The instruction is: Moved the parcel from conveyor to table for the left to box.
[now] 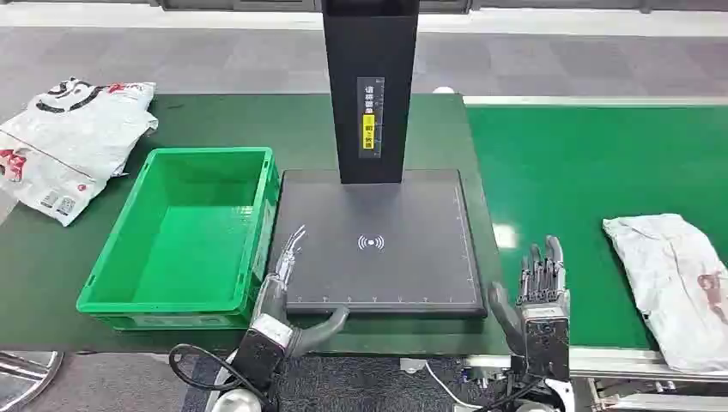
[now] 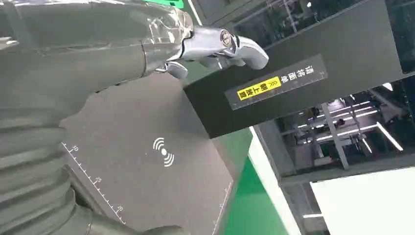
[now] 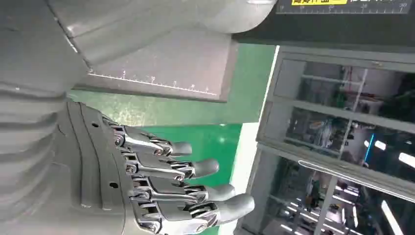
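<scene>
A crumpled white parcel (image 1: 674, 283) with red print lies on the bright green conveyor (image 1: 567, 163) at the right. My right hand (image 1: 541, 296) hovers left of it, over the belt's near edge, fingers straight and apart, holding nothing; the same hand (image 3: 147, 181) appears in the right wrist view. Beside the front left corner of the dark scanner pad (image 1: 378, 240) is my left hand (image 1: 283, 296), open, with its fingers (image 2: 215, 44) stretched toward the pad. An empty green box (image 1: 185, 236) stands left of the pad.
A black scanner post (image 1: 371, 86) rises from the back of the pad. A second white printed bag (image 1: 73, 142) lies on the dark green table (image 1: 232, 116) at the far left. A grey floor runs behind the table and conveyor.
</scene>
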